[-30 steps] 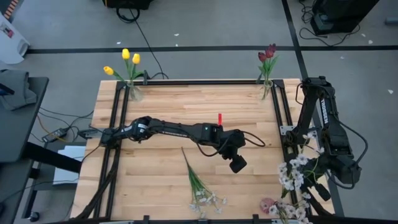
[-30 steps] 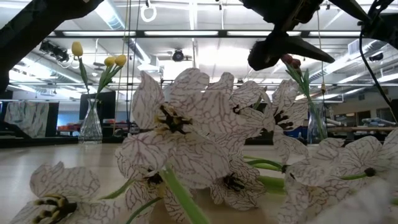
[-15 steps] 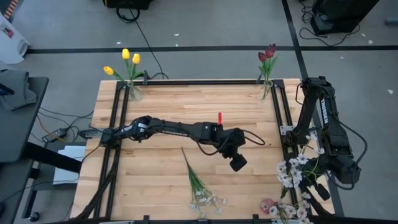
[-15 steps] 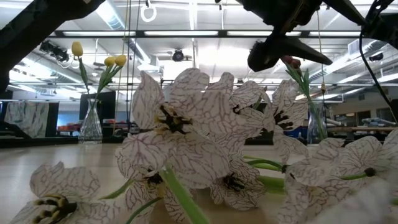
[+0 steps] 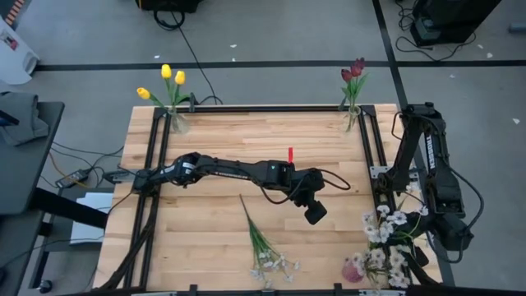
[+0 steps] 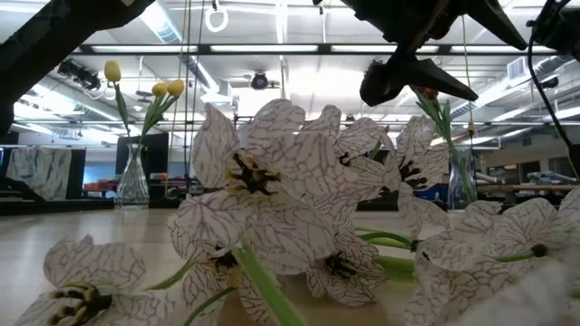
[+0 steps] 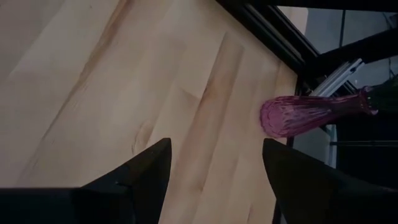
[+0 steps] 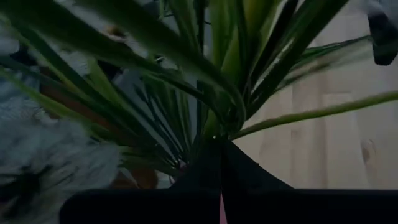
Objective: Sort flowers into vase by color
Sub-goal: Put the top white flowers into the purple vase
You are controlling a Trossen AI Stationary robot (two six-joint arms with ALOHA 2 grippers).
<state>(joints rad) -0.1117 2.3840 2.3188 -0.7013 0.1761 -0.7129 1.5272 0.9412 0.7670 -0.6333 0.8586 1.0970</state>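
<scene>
Flowers: we count three yellow tulips (image 5: 168, 78), three red tulips (image 5: 353, 71). Our left gripper (image 5: 313, 213) hangs open, empty; right gripper (image 8: 221, 186) pinches white flowers (image 5: 386, 247) above an upright pink vase (image 7: 305, 113).

A light wooden table (image 5: 214, 247) with plank seams carries everything. At its far left corner stands a clear vase (image 5: 177, 122) with yellow tulips (image 5: 172, 76); at the far right corner a second clear vase (image 5: 352, 117) holds dark red tulips (image 5: 354, 70). A spray of small whitish blossoms (image 5: 265, 251) lies flat near the front edge. A pink vase (image 7: 311, 113) stands upright at the front right corner, among more white flowers (image 5: 386, 247).
</scene>
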